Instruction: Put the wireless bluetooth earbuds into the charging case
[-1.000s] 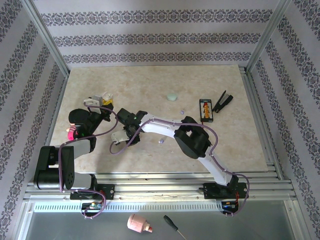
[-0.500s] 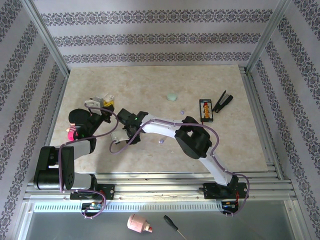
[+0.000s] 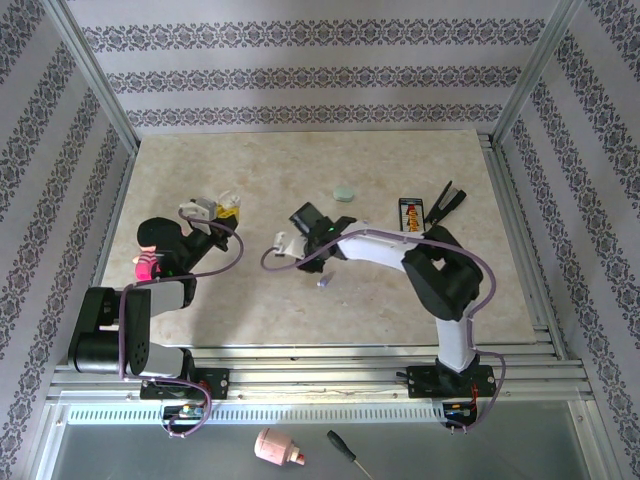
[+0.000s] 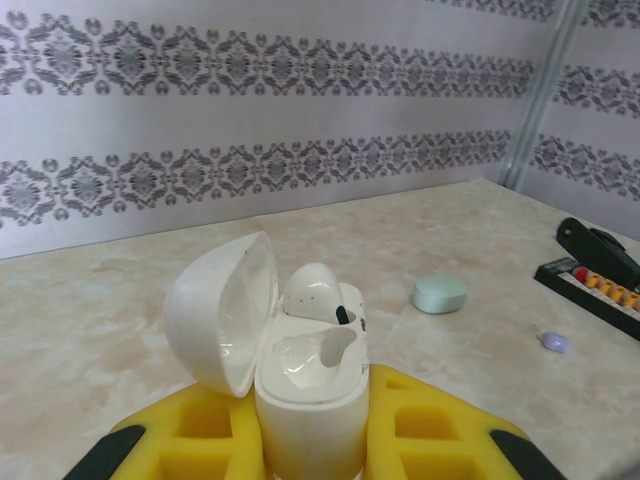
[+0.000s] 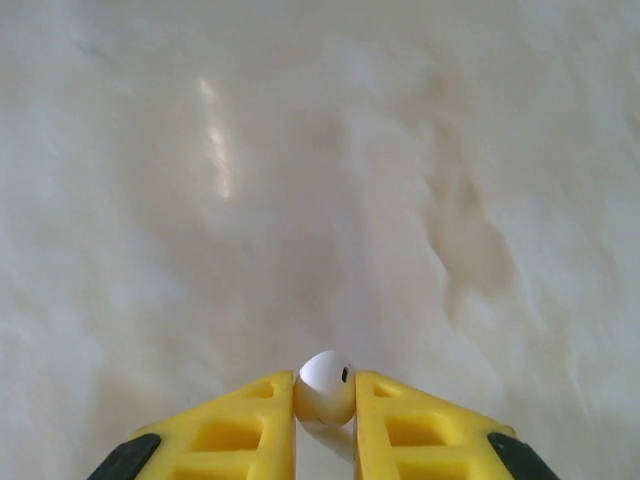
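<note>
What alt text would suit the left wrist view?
The left gripper holds an open white charging case upright, one white earbud seated inside and the other slot empty. Beyond, on the beige table, lie a pale green case and a lilac bud.

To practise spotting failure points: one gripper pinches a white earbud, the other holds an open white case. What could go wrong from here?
The small white plastic earbud sits at the very tips of the right gripper, so it may slip or twist. The open, glossy white charging case in the left gripper holds one bud beside its free socket; a misaligned stem could jam or knock that bud.
</note>
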